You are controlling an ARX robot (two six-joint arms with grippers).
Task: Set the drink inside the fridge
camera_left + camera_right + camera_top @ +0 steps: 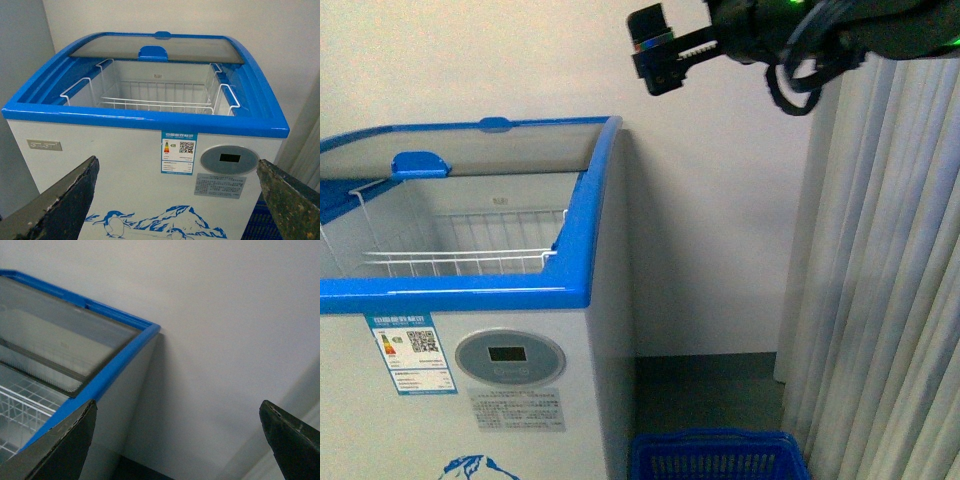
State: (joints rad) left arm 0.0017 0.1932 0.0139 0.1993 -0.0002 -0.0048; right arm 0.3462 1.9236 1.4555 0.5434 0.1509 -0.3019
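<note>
- Your landmark is the fridge: its glass lid is slid to the back, so the front half of the well is open and the white wire basket inside shows nothing in it.
- The drink appears in none of the three views. You cannot confirm where it is, so do not assume either tool is carrying it.
- Your left tool faces the front of the fridge, level with the round grey display. Its two fingers are spread wide with nothing between them.
- Your right tool is raised high, in front of the fridge's back right corner, looking at the lid and the bare wall. Its fingers are also spread wide and hold nothing.
- In the front view you see the right arm well above the fridge's right rim, near the curtain.
- The step in hand looks like finding and fetching the bottle, since the fridge already stands open.
- To do it well, leave the lid alone and turn your search away from the fridge. The blue slotted basket on the floor, just beside the fridge's right side, is worth a look.
- When you come back with it, enter over the front rim, clear of the lid edge, and lower into the wire basket before releasing.
</note>
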